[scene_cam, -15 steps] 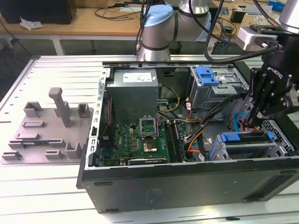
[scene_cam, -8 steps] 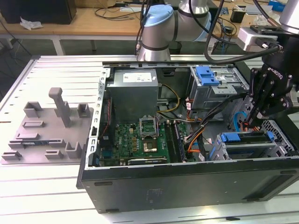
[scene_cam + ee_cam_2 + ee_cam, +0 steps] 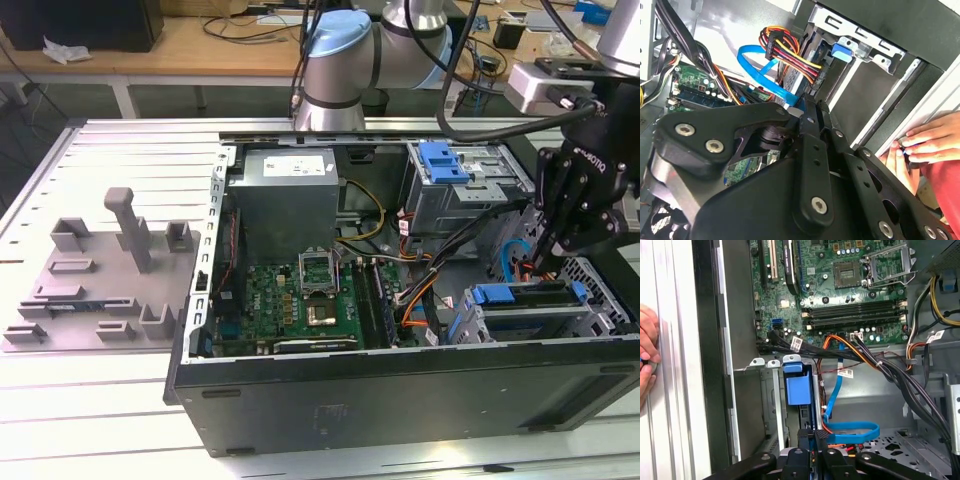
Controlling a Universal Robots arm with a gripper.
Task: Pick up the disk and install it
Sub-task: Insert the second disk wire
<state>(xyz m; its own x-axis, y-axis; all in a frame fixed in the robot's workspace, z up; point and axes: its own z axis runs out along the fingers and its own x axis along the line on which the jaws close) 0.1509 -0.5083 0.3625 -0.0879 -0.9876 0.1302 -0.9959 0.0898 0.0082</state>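
- I had the gripper [image 3: 548, 262] down inside the open PC case [image 3: 400, 400], fingers nearly closed, most likely on something thin.
- Disk [image 3: 520, 296] sat in the drive cage [image 3: 771, 405] just beside the fingertips; blue carrier tab [image 3: 799, 388] facing the motherboard [image 3: 840, 285].
- A person's hand [image 3: 930, 142] rested on the table rail [image 3: 670, 390] outside the case.

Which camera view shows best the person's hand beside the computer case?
The second wrist view shows it best: the hand holds a small thing at the table's edge, clear of the computer case, above a red sleeve. In the first wrist view, the picture's edge cuts off most of the hand.
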